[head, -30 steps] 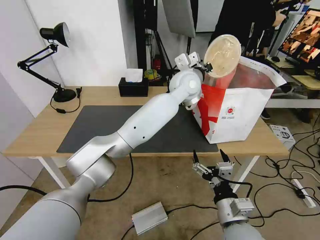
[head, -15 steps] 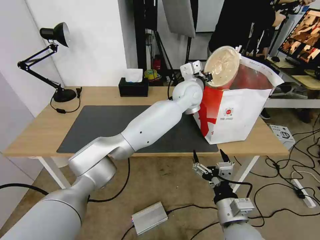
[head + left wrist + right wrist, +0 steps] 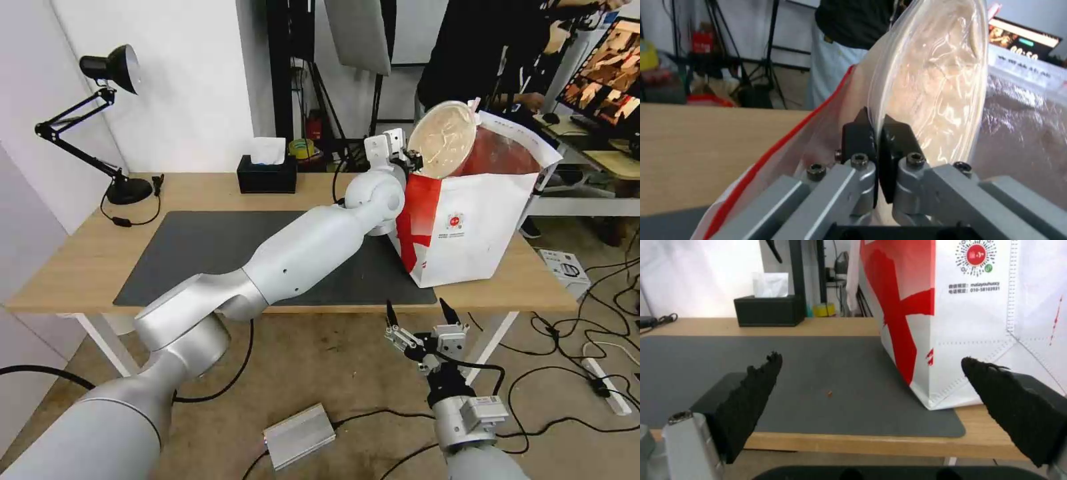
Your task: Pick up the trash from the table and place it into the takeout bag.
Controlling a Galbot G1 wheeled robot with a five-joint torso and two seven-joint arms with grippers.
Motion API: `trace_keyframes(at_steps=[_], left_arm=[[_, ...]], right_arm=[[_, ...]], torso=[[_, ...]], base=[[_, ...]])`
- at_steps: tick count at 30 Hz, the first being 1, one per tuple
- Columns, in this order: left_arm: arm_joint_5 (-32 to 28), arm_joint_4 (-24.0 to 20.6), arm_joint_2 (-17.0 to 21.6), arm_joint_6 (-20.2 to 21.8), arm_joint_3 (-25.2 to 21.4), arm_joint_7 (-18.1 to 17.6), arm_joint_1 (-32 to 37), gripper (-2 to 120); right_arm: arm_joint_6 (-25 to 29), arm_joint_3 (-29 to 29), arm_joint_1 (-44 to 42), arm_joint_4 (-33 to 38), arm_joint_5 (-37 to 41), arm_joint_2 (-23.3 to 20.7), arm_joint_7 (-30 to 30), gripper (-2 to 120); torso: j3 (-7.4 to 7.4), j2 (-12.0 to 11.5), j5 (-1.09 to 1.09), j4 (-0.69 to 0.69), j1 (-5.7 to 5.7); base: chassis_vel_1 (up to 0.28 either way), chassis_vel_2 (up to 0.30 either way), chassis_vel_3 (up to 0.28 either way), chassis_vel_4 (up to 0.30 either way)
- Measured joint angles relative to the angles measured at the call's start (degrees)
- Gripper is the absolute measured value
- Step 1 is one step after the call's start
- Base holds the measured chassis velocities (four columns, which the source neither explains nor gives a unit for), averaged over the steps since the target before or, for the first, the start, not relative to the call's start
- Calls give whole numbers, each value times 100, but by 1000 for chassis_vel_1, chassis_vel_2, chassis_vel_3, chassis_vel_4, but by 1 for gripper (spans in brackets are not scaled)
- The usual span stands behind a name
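The long light-wood table [image 3: 200,193] on white legs, with its large dark grey rectangular mat [image 3: 200,247], is carrying the big boxy white takeout bag [image 3: 473,233] with a red panel and silver foil lining, which is standing at the mat's right end. The robot's left arm is reaching across the mat, and the left gripper [image 3: 408,160] is pinching the rim of a wide, pale plastic bowl [image 3: 441,139], its black fingertips [image 3: 858,133] nearly closed on the thin edge. The bowl is hanging tilted on edge, its lower part already dipping inside the bag's open mouth against the near wall. The placing step seems to be in hand: the next move likely calls for lowering the bowl deeper, clear of the bag's wall, before loosening the pinch, or it could catch on the rim and tip the bag. Compared with a second ago, the bowl is sitting lower; it was slightly higher at the bag's mouth then, and the wrist has followed it down. The right gripper [image 3: 421,319] is waiting below the table's front edge, its fingers spread wide and holding nothing. A black tissue box [image 3: 267,175] is sitting at the table's back.
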Motion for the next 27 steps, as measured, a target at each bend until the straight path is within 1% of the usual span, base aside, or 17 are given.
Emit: trace_keyframes(at_steps=[6, 9, 15, 21, 24, 25, 27], left_arm=[[230, -25, 8, 0, 122, 89, -42, 0], [480, -24, 8, 0, 243, 253, -105, 0], [771, -33, 32, -23, 360, 424, -159, 0], [1255, -47, 119, -138, 504, 631, -190, 0], [1649, -18, 168, -337, 587, 754, -211, 0], [1649, -18, 168, -337, 587, 754, -211, 0], [1902, 23, 186, -446, 614, 848, -218, 0]], right_arm=[[0, 0, 0, 0, 0, 0, 0, 100], [0, 0, 0, 0, 0, 0, 0, 100], [0, 0, 0, 0, 0, 0, 0, 100], [0, 0, 0, 0, 0, 0, 0, 100], [0, 0, 0, 0, 0, 0, 0, 100], [0, 0, 0, 0, 0, 0, 0, 100], [0, 0, 0, 0, 0, 0, 0, 100]], torso=[[0, 0, 0, -1, 0], [0, 0, 0, -1, 0], [0, 0, 0, -1, 0], [0, 0, 0, 0, 0], [0, 0, 0, -1, 0], [0, 0, 0, -1, 0], [0, 0, 0, -1, 1]], base=[[0, 0, 0, 0], [0, 0, 0, 0], [0, 0, 0, 0], [0, 0, 0, 0], [0, 0, 0, 0], [0, 0, 0, 0], [0, 0, 0, 0]])
